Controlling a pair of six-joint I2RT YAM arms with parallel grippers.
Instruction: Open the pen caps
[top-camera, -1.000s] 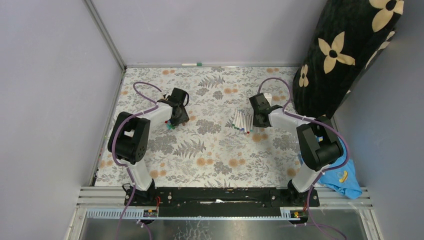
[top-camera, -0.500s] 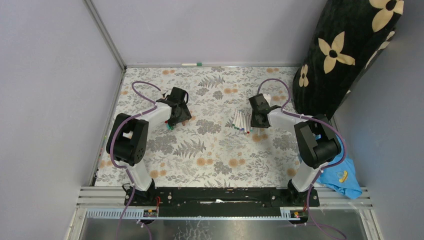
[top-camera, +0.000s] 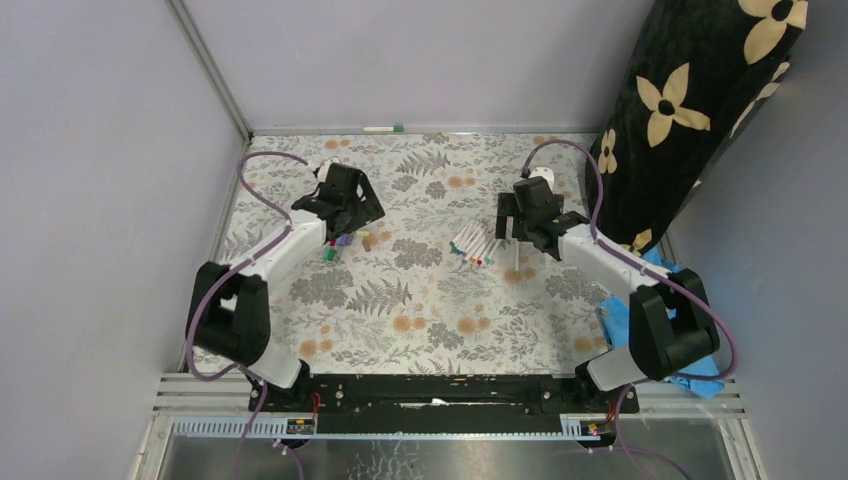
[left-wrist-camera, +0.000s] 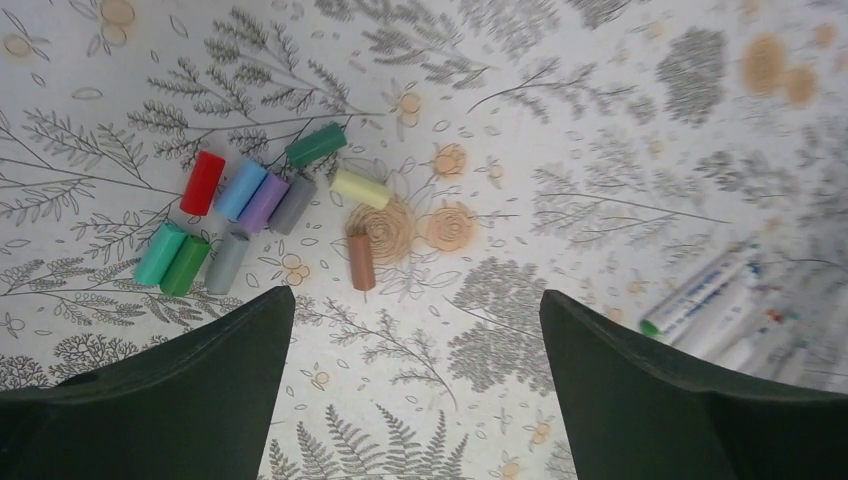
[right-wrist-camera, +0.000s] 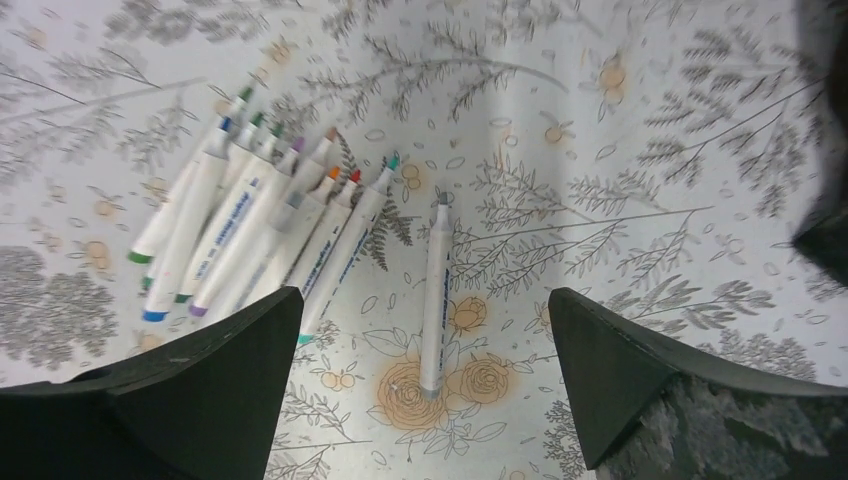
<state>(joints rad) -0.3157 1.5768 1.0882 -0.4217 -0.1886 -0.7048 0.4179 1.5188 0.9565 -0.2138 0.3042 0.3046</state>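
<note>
Coloured plastic pen caps (left-wrist-camera: 262, 202) lie clustered on the floral counter (left-wrist-camera: 600, 120) under the spread left pincer (left-wrist-camera: 408, 310). The right pincer (right-wrist-camera: 422, 305), also spread, overhangs white marker pens (right-wrist-camera: 245, 215); best pinch one barrel mid-length.

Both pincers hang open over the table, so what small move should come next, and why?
Likely draw both pincers further up from the table, as the pens are already uncapped. Both pincers stand open and empty, loose caps lie below the left pincer, and one pen lies apart with its tip bare.
</note>
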